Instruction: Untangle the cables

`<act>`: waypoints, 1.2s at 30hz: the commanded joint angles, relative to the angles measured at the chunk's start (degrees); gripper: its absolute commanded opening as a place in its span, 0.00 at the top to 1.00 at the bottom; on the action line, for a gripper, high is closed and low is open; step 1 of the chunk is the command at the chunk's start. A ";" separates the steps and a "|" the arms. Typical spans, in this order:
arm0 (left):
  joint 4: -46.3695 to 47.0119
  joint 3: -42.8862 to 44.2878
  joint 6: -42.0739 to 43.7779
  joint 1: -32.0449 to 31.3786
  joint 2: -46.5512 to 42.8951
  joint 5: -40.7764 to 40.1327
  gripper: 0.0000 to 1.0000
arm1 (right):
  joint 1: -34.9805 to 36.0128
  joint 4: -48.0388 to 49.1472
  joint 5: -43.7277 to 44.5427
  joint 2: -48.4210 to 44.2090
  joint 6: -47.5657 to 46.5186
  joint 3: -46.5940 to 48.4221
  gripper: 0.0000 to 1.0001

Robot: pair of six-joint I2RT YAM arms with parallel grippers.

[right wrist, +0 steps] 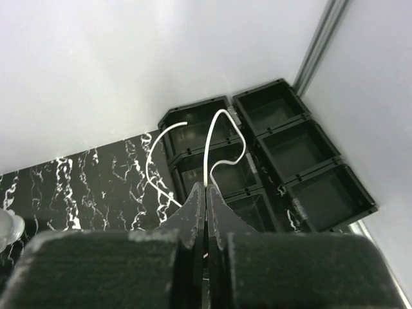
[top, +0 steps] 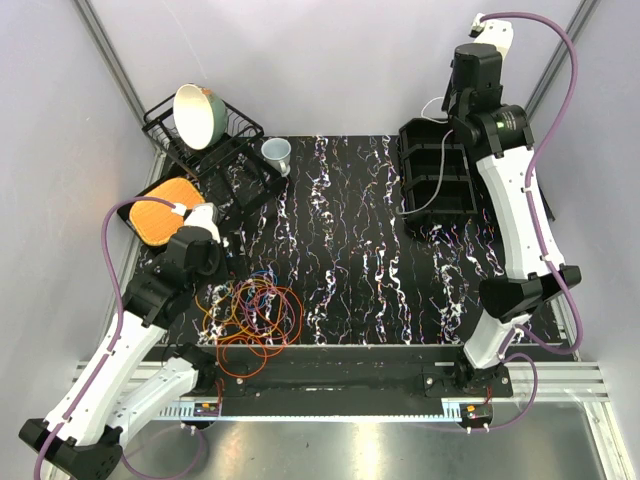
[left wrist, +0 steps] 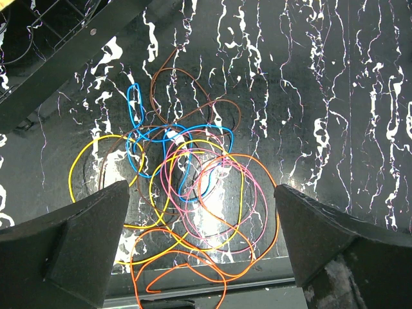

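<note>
Left wrist view: hovering over the cables [left wrist: 187, 180] with the left end effector [left wrist: 199, 193] spread wide, touching nothing. Lying in a loose, overlapping heap on the table [left wrist: 335, 96], close to its near edge toward the left corner. Pinching a white cable [right wrist: 207, 145] in the right end effector [right wrist: 206, 190], pressed together, high over the bins [right wrist: 299, 151] at the far right corner. Judging the wires light, limp and springy, likely dragging neighbours when pulled. Favouring a hold on an outlying strand, such as the yellow loop [left wrist: 72, 174] at the heap's rim, over the knotted middle.
</note>
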 commanded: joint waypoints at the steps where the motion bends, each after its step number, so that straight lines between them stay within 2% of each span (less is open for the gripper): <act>1: 2.55 -0.16 1.15 0.00 -0.49 -0.56 0.01 | -0.03 0.71 5.28 -3.98 -2.01 2.40 1.00; 8: 2.63 -0.25 1.07 0.44 -0.23 -0.47 0.01 | -1.08 2.02 4.41 -5.21 -1.22 -3.57 1.00; 13: 2.63 -0.16 0.98 0.44 -0.31 -0.82 0.01 | -3.72 8.78 0.99 -8.37 1.93 -18.33 1.00; 26: 2.63 -0.25 0.89 0.53 -0.14 -1.00 0.01 | -6.53 10.82 -8.68 -13.99 15.73 -44.51 1.00; 31: 2.63 -0.25 0.98 0.71 -0.05 -0.82 0.01 | -6.45 10.11 -11.24 -14.88 20.22 -49.98 1.00; 36: 2.55 -0.25 0.98 0.80 -0.05 -0.38 0.01 | -6.80 10.20 -12.83 -8.47 19.88 -47.80 1.00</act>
